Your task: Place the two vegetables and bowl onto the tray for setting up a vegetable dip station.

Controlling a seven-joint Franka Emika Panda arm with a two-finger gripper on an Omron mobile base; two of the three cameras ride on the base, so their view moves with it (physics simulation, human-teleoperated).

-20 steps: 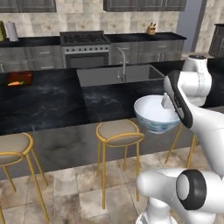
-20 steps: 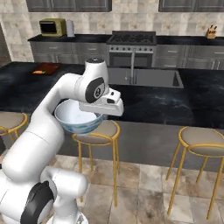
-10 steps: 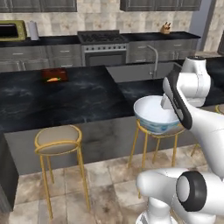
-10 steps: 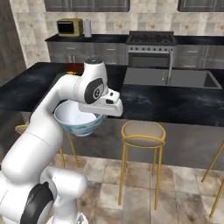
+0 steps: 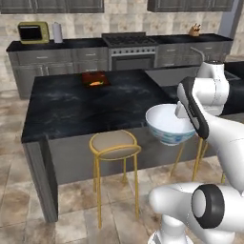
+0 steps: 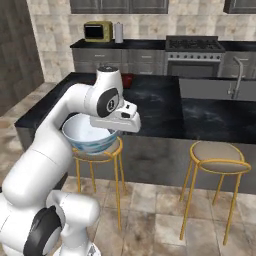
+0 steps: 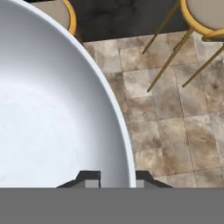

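The white bowl with a bluish pattern outside hangs in the air in front of the island, over the stools. My gripper is shut on its rim. From the right, the bowl sits under my hand, with the gripper at its edge. In the hand view the bowl takes up the left side, and the rim passes between my gripper tips. The reddish-brown tray lies on the far side of the island with an orange vegetable on it. A second vegetable is too small to tell.
The dark island counter stretches ahead with gold stools along its front. One more stool stands to the right. A sink with a faucet is set in the island's right part. Stove, microwave and cabinets line the back wall.
The whole picture has shifted, so the base has driven left along the island. The tray now lies nearer the middle of the left base view. The bowl stays in my shut gripper.
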